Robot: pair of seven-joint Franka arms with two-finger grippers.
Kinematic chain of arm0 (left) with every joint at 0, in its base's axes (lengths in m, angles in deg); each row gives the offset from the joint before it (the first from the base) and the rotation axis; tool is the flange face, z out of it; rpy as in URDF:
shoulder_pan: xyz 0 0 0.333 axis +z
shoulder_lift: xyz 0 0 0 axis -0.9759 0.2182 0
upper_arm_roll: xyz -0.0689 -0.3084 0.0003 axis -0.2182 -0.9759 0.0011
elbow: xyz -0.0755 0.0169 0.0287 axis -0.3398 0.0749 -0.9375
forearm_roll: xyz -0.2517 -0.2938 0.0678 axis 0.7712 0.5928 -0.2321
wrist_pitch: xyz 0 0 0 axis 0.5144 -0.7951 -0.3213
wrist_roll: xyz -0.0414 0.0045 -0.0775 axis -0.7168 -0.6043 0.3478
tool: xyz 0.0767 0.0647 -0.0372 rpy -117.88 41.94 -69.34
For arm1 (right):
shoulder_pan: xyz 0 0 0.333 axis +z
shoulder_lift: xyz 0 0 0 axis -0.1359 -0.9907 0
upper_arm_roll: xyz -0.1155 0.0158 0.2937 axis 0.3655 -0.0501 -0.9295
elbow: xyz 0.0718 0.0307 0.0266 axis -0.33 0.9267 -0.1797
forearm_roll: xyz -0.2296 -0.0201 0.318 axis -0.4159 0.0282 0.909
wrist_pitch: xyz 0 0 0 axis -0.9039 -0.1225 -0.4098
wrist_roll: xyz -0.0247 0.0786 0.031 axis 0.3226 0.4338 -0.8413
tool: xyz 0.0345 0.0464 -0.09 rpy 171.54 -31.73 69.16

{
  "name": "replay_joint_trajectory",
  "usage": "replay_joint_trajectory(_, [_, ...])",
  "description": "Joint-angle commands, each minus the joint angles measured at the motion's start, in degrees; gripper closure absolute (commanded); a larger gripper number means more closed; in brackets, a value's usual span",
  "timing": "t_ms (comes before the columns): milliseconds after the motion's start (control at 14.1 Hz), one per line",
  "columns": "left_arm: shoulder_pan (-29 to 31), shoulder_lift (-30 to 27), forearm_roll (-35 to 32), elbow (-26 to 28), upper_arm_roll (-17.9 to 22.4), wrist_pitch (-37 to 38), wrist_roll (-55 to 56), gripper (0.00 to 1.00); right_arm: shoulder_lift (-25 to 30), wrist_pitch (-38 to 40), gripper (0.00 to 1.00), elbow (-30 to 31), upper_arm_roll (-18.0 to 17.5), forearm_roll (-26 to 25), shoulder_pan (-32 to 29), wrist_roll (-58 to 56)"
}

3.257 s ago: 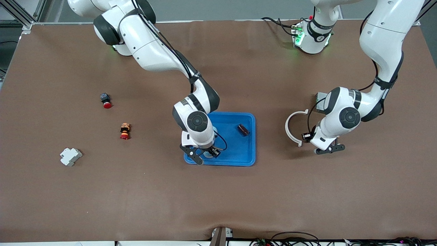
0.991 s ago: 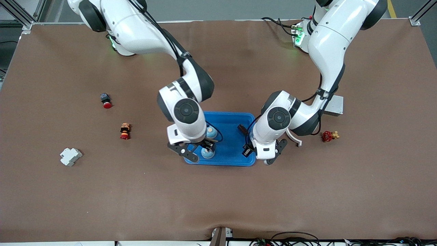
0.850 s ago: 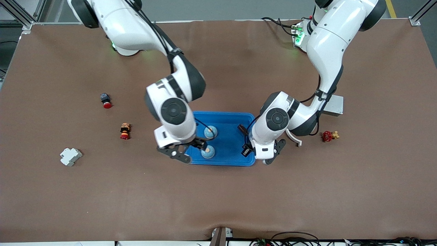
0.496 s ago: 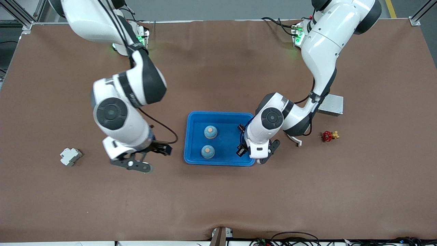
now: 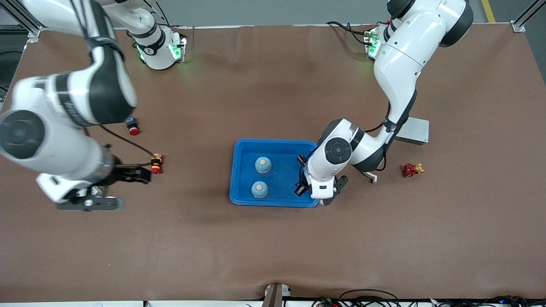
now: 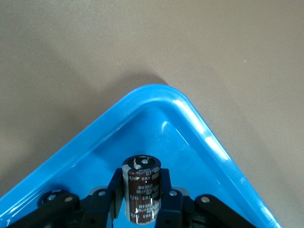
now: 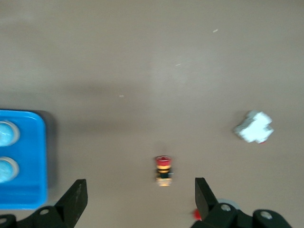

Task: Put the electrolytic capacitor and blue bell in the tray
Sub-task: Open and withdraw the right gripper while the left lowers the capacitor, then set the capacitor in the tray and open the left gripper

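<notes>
The blue tray (image 5: 242,150) holds two blue bells (image 5: 263,164), (image 5: 259,189). My left gripper (image 5: 319,192) is over the tray's corner at the left arm's end. In the left wrist view it (image 6: 141,183) is shut on a dark brown electrolytic capacitor (image 6: 142,197), held upright just above the tray floor (image 6: 190,156). Another dark capacitor (image 5: 300,160) partly shows in the tray beside the left hand. My right gripper (image 5: 90,202) is open and empty, high over the table at the right arm's end; the right wrist view (image 7: 140,197) shows a red-and-yellow button on the table between its fingers.
A red-and-yellow button (image 5: 156,164) and a black-and-red button (image 5: 132,125) lie near the right arm. A white block (image 7: 254,127) shows in the right wrist view. A grey metal box (image 5: 413,130), a white curved piece (image 5: 372,176) and a red valve (image 5: 410,169) lie by the left arm.
My right gripper let go of a bell in the tray, then rose and swung away toward its end of the table. My left gripper carried a capacitor to the tray corner.
</notes>
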Motion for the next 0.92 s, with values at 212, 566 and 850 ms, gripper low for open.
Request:
replay_joint_trajectory(212, [-0.6, 0.7, -0.2, -1.1, 0.6, -0.4, 0.6, 1.0, 6.1, 2.2, 0.0, 1.7, -1.2, -0.5, -9.7, -14.2])
replay_joint_trajectory(566, [-0.7, 1.5, -0.2, -1.1, 1.2, -0.4, 0.5, 1.0, 20.3, -5.0, 0.0, 20.3, -1.0, -0.9, -11.2, -13.8])
replay_joint_trajectory(850, [-0.8, 1.9, -0.2, -1.1, 1.2, -0.6, 0.5, 1.0, 25.3, -5.3, 0.0, 26.0, -1.0, -1.4, -13.4, -13.7])
